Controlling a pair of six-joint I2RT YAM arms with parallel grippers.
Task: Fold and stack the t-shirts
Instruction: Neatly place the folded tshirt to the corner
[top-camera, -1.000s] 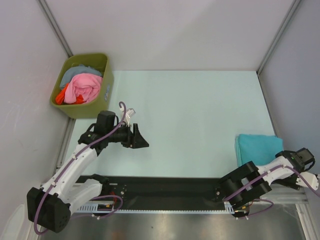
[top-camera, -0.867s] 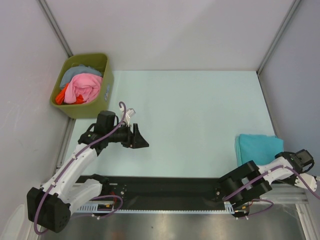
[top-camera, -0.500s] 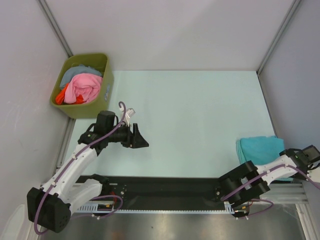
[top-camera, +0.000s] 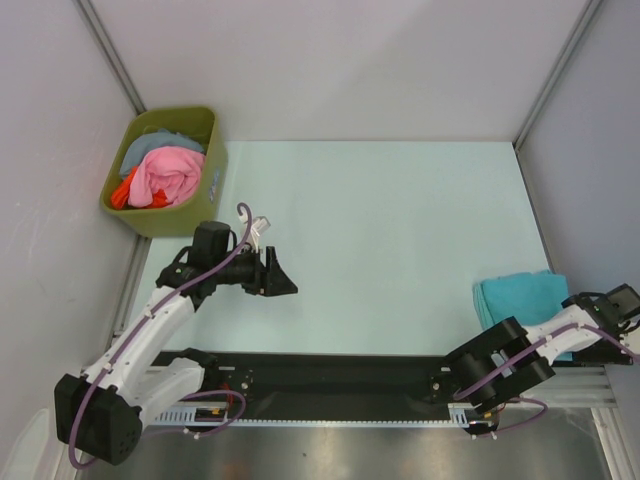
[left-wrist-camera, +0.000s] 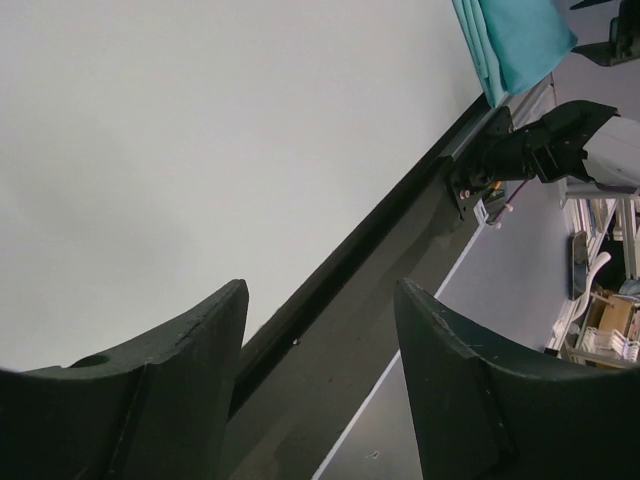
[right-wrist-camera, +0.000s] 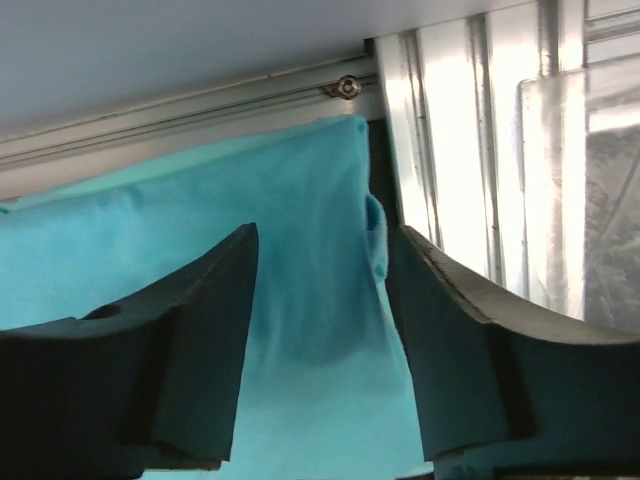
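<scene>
Grey partition walls close in a pale mint worktop (top-camera: 380, 220). An olive bin (top-camera: 170, 222) of pink, orange and grey-blue clothes sits at its far left corner. 1 folded teal t-shirt (top-camera: 520, 298) lies at the near right corner, its edge against the metal rail there. The right gripper (right-wrist-camera: 322, 250) is directly over that edge with its jaws spread. The cloth lies below and between them, and a small raised fold runs along the inner side of 1 finger. The arm covers the shirt's near part, so its long axis is hard to judge. The left gripper (top-camera: 283, 281) hovers over bare worktop near the left edge, well apart from the shirt, its jaws also spread around nothing. The right arm is plainly the nearer of the 2 for any adjustment to the stack.
</scene>
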